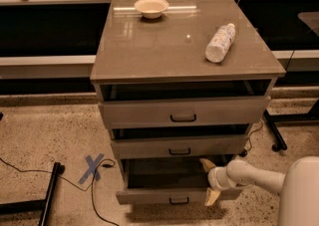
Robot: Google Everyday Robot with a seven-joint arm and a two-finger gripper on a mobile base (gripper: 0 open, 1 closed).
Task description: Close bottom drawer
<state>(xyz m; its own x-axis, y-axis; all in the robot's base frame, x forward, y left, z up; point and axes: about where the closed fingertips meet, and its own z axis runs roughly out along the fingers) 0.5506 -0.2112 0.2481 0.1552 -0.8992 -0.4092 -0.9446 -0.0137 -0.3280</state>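
1. Cabinetry fills the middle of the camera view: a grey-taupe cabinet (164, 46) with a glossy flat top and three drawers stacked under it, standing on a speckled stone floor (45, 135).
2. On the top, near the back edge, sits a small cream round bowl (151, 7). Towards the right edge a white plastic bottle (220, 42) lies on its side, well apart from the bowl.
3. The tall-fronted top drawer (183, 111) is out a little, with a dark gap above its front. The middle drawer (179, 146) is out a little as well.
4. The bottom drawer (149, 196) is the lowest of the three and is out the furthest. Its plain grey tray is open to view and its shallow front, with a small black handle, is nearest to me.
5. From the lower right a white arm (259, 177) reaches in from the rounded white robot body (301, 195).
6. The gripper (209, 181) is at the right end of the bottom drawer. Its two pale fingers (212, 197) are spread wide apart, one tip over the tray and the other down in front of the drawer's front. They clamp on nothing that I can see.
7. Left of the cabinet a blue tape cross (93, 168) is stuck to the floor, with a thin black cable (97, 200) running past it and a black stand leg (50, 195) beside it.
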